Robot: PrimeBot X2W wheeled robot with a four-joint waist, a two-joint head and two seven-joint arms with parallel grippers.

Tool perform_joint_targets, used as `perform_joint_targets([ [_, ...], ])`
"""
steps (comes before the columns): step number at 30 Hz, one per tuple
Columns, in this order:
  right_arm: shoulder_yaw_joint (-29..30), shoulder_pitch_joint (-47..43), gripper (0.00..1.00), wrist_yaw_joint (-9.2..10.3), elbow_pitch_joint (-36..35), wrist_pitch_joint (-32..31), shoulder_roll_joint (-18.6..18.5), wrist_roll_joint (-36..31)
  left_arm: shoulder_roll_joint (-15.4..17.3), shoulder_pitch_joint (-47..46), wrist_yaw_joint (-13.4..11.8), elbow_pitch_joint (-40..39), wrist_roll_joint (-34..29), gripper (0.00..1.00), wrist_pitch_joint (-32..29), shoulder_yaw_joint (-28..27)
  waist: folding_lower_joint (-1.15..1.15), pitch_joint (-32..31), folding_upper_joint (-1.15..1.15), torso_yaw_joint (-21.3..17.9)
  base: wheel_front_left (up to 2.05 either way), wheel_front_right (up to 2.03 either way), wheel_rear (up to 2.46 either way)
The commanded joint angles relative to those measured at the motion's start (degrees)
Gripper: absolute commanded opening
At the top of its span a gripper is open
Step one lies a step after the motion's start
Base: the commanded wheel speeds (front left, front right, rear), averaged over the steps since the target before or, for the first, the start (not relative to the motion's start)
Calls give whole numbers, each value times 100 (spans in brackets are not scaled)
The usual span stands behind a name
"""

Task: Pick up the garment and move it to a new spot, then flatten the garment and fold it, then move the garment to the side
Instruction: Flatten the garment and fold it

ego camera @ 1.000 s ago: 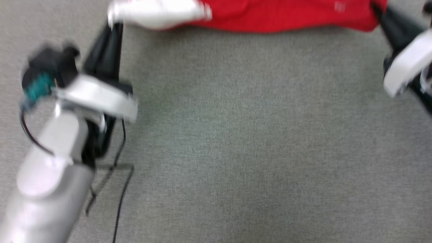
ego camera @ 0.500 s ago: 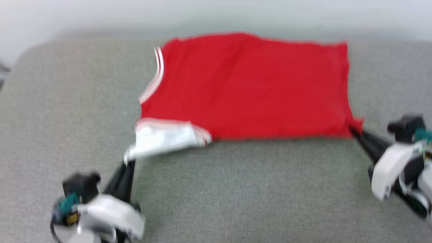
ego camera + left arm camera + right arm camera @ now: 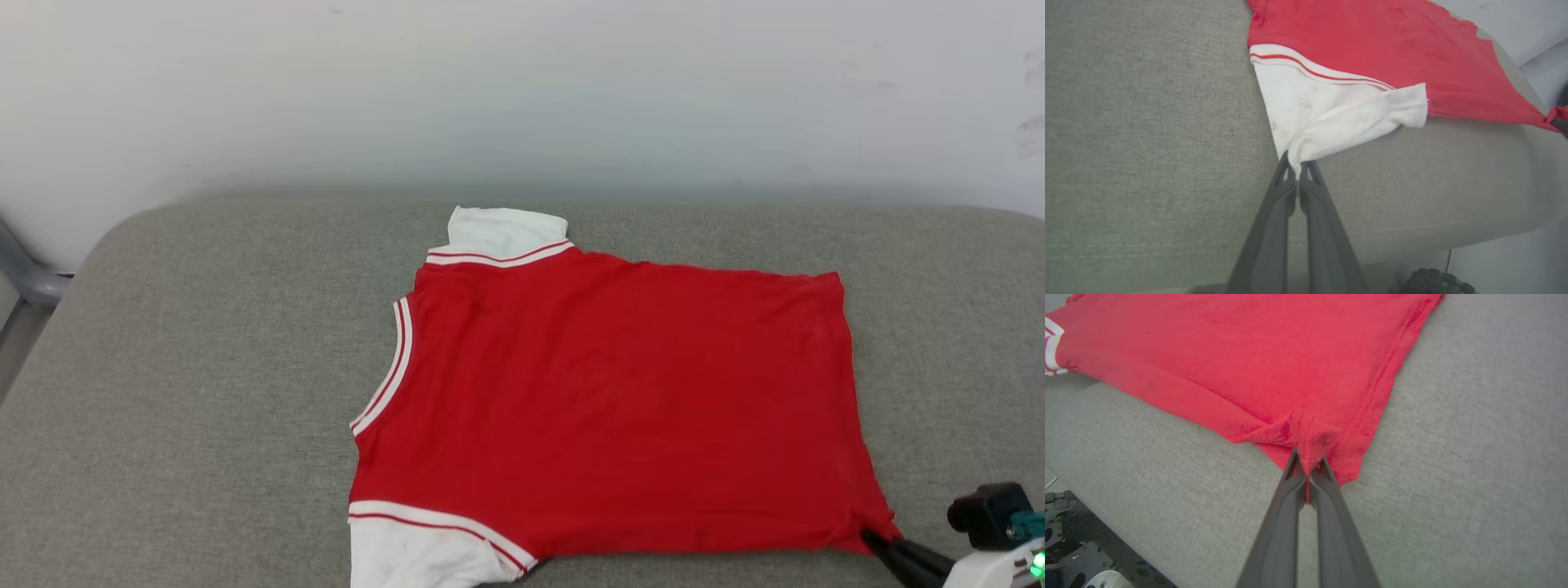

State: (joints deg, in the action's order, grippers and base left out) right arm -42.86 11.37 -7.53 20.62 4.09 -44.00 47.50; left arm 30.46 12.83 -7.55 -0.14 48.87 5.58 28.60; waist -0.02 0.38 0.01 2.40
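Observation:
The garment (image 3: pixel 620 400) is a red shirt spread nearly flat on the grey cushion, collar to the left, hem to the right. One white sleeve (image 3: pixel 502 230) lies at the far edge, the other (image 3: pixel 408 555) at the near edge. In the left wrist view my left gripper (image 3: pixel 1298 169) is shut on the tip of the near white sleeve (image 3: pixel 1331 114), which is pulled to a point. My right gripper (image 3: pixel 1308 463) is shut on the near hem corner of the garment (image 3: pixel 1274 355), bunching it slightly. That right gripper (image 3: pixel 880 541) sits at the head view's lower right.
The grey cushioned surface (image 3: pixel 204 367) runs wide on both sides of the shirt, with a white wall (image 3: pixel 522 82) behind it. Its rounded front edge (image 3: pixel 1167 249) is close below my left gripper. Dark metal parts (image 3: pixel 1069 547) lie beneath that edge.
The head camera has tilted up, so the whole shirt and the wall now show. Both grippers stay shut on the near sleeve and hem corner. The left arm is out of the head view.

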Motion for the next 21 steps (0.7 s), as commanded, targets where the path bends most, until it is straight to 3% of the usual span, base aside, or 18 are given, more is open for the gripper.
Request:
perform_joint_targets([
  [1, 126, -349, 0, 8, -150, -80, -70, 42, 61, 228, -5, -94, 121, 0, -91, 14, 2, -102, -1, -14, 0, 0, 0],
  [10, 802, -1189, 0, 8, -696, -483, -113, -58, 204, 466, 1, -292, 227, 0, -433, 174, 2, -146, -1, -59, 0, 0, 0],
  [21, 1457, -1063, 0, 8, -1077, -819, 145, -257, 321, -597, 113, -233, -314, 0, -384, 140, 2, 6, -1, -131, 0, 0, 0],
])
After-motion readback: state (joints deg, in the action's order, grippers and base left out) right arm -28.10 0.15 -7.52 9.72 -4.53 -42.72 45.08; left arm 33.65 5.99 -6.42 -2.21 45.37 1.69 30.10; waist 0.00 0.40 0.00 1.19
